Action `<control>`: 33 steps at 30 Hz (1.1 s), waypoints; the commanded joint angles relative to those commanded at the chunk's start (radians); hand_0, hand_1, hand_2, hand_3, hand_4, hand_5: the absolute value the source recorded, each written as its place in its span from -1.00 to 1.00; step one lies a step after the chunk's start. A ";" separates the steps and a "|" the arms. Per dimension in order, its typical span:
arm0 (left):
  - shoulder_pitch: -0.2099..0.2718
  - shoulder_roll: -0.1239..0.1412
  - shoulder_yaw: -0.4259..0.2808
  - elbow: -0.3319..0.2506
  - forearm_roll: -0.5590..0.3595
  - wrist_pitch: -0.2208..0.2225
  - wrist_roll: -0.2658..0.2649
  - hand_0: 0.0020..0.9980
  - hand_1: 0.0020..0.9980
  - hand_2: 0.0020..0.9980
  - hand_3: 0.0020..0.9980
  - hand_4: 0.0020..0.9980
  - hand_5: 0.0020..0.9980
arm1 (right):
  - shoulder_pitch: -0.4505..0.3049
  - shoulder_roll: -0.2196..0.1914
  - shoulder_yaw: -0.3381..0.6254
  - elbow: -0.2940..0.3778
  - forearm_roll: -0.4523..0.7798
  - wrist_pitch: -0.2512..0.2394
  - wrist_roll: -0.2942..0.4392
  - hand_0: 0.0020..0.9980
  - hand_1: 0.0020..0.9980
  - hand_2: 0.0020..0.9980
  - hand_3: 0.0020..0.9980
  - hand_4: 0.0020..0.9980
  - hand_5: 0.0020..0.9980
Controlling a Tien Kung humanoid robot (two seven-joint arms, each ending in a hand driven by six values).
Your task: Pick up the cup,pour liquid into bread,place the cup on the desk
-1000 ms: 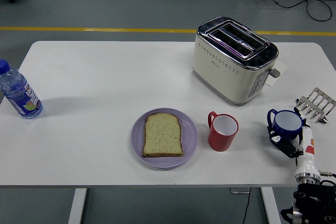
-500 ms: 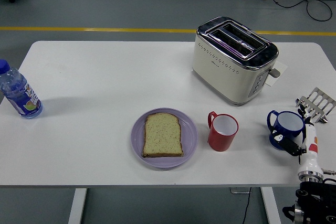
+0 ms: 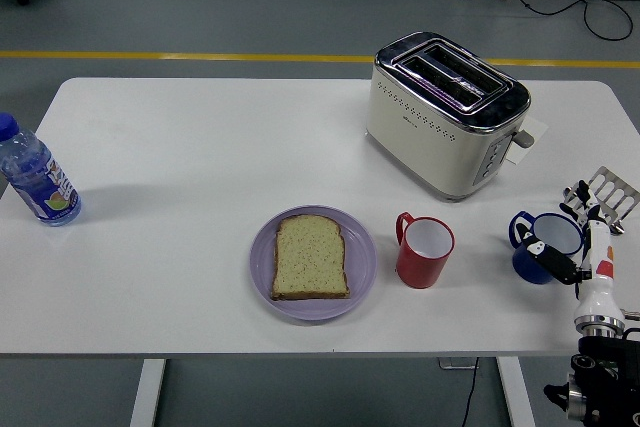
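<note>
Since a second ago the right hand [image 3: 578, 237] has opened wider and risen a little at the blue cup [image 3: 545, 246]: then the hand was already at the cup, now the cup stands about where it was and black-and-white fingers [image 3: 553, 261] lie across its near side, with the metal-ribbed fingers touching its far right rim. The hand looks open around the cup, which stands upright on the white counter [image 3: 200, 157]. Nothing else has shifted. Taking the toaster [image 3: 446, 112] as the landmark: the blue cup stands in front of it and off to its right, near the counter's right edge; one red cup [image 3: 424, 249], empty and upright, stands straight in front of it; one purple plate [image 3: 313, 263] lies in front and to its left, just beside the red cup, with one slice of bread [image 3: 311, 257] flat on it; one water bottle [image 3: 36, 176] with a blue cap stands far to its left at the counter's left edge. So: two cups, one plate, one slice, one bottle, one toaster.
</note>
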State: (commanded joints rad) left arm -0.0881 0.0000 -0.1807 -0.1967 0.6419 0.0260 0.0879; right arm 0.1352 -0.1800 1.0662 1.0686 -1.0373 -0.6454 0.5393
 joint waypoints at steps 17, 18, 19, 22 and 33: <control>-0.007 0.000 -0.006 0.000 0.003 -0.001 0.000 0.27 0.29 0.31 0.09 -0.36 0.69 | 0.000 -0.008 0.093 0.231 -0.200 0.000 -0.164 0.96 0.66 0.95 1.00 0.89 -0.74; -0.007 0.000 -0.006 0.000 0.003 -0.001 0.000 0.27 0.29 0.31 0.09 -0.36 0.69 | -0.001 -0.009 0.102 0.251 -0.205 0.000 -0.180 0.95 0.64 0.91 0.99 0.84 -0.74; -0.007 0.000 -0.006 0.000 0.003 -0.001 0.000 0.27 0.29 0.31 0.09 -0.36 0.69 | -0.002 -0.010 0.106 0.261 -0.207 0.000 -0.187 0.95 0.64 0.91 0.99 0.84 -0.74; -0.007 0.000 -0.006 0.000 0.003 -0.001 0.000 0.27 0.29 0.31 0.09 -0.36 0.69 | -0.006 -0.013 0.121 0.297 -0.162 0.000 -0.183 0.95 0.64 0.91 0.99 0.84 -0.74; -0.008 0.001 -0.007 0.001 0.001 0.000 0.000 0.27 0.29 0.31 0.09 -0.36 0.69 | -0.027 0.003 0.236 0.336 0.235 0.011 0.012 0.51 0.33 0.44 0.37 0.23 -0.81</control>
State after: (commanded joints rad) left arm -0.0965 0.0010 -0.1878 -0.1961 0.6433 0.0258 0.0884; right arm 0.1078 -0.1769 1.3025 1.4049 -0.8026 -0.6348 0.5516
